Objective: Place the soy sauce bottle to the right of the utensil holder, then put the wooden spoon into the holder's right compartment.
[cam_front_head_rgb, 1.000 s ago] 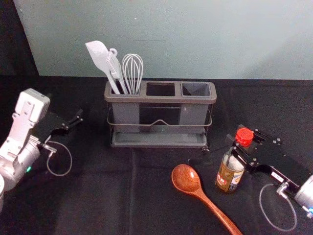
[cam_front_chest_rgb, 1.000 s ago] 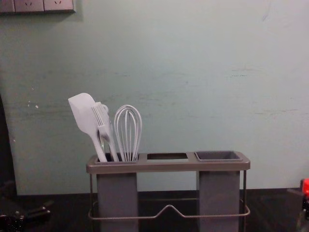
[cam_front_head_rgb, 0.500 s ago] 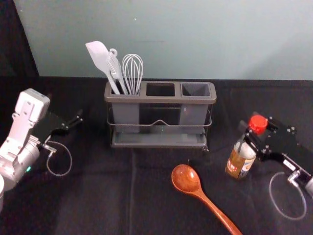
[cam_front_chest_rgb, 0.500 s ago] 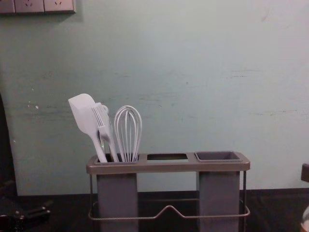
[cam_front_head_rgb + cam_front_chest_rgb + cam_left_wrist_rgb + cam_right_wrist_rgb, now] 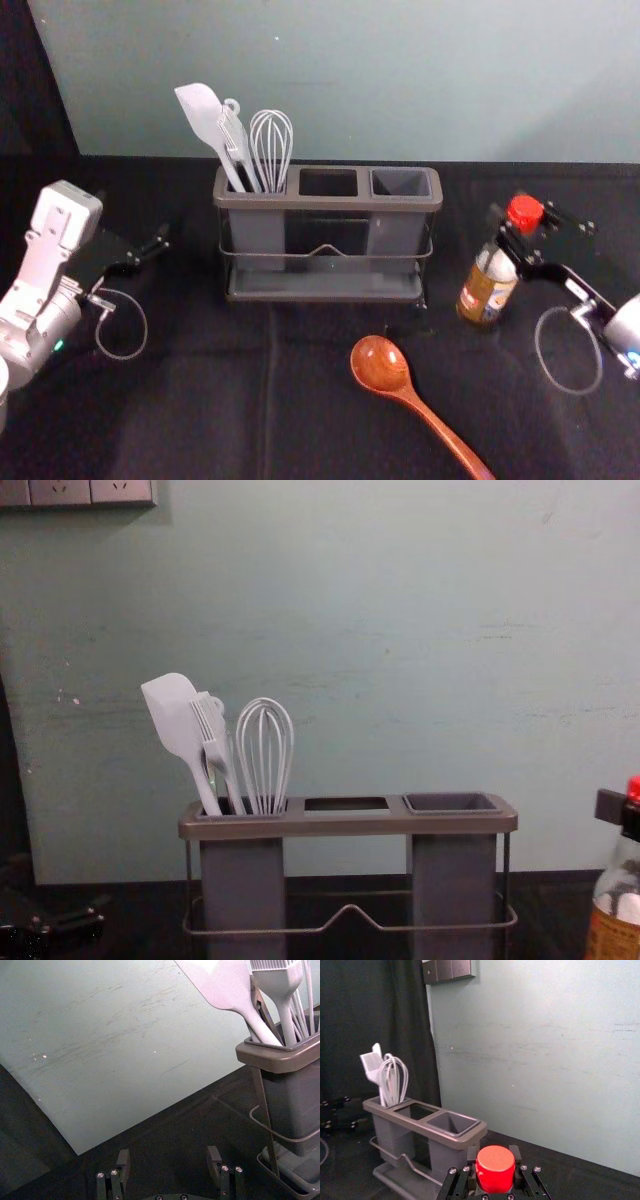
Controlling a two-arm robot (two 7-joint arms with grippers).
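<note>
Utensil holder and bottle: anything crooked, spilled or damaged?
Nothing stands out. The holder stands level, white utensils leaning naturally in its left compartment; the right claw grips the bottle just below its red cap, and I see no spill.

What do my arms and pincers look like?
Left arm: silvery white, green light. Right arm: silvery white, blue light. The left pincer and right pincer are black with silvery screws; a thin pale cable loops beside each.
</note>
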